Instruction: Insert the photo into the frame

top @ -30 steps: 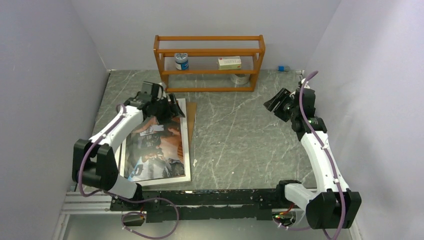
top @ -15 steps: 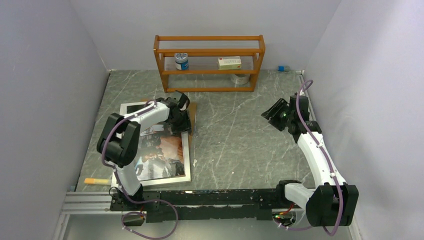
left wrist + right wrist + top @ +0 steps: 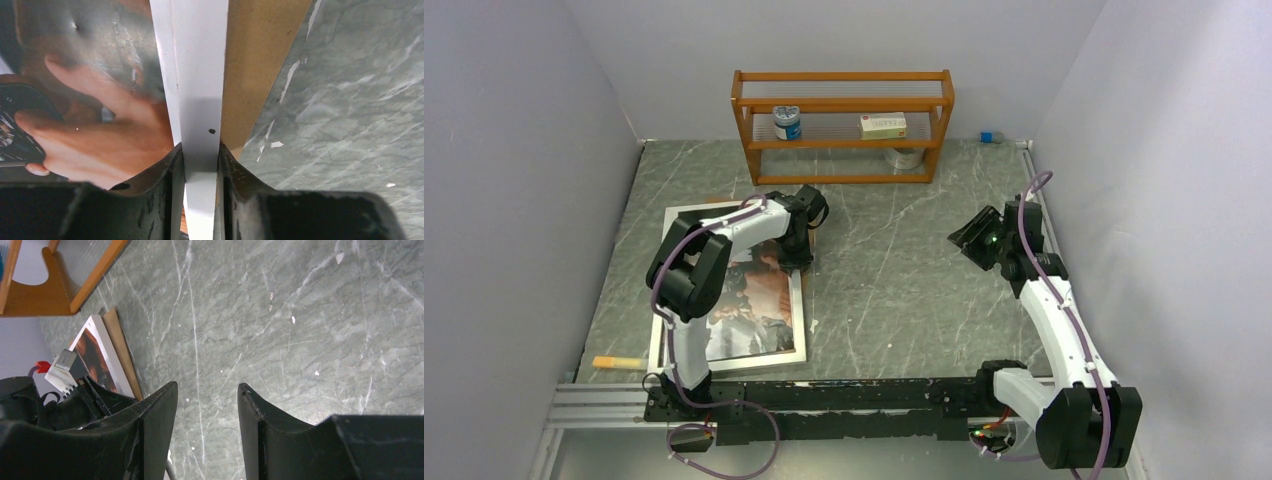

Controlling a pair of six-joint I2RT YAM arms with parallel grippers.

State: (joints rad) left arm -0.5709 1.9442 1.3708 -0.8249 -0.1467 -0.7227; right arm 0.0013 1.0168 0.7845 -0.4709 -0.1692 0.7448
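The frame (image 3: 724,362) lies flat at the left of the table, its silver-white rim (image 3: 200,75) running up the left wrist view. The photo (image 3: 759,305), a picture of hands holding a phone, shows inside the rim (image 3: 100,105). A brown backing board (image 3: 255,60) sticks out from under the frame's right edge. My left gripper (image 3: 799,250) is at the upper part of the frame's right side, and its jaws press both sides of the rim (image 3: 200,155). My right gripper (image 3: 969,238) hovers open over bare table at the right (image 3: 207,387), with nothing between its fingers.
An orange shelf rack (image 3: 844,178) stands at the back with a blue-white jar (image 3: 787,122), a small box (image 3: 883,125) and a tape roll (image 3: 906,157). A yellow-orange stick (image 3: 619,362) lies by the frame's near left corner. Walls close in on both sides.
My left arm has come down onto the frame's right rim, and its jaws have closed on that rim. My right gripper has narrowed a little and shifted slightly.
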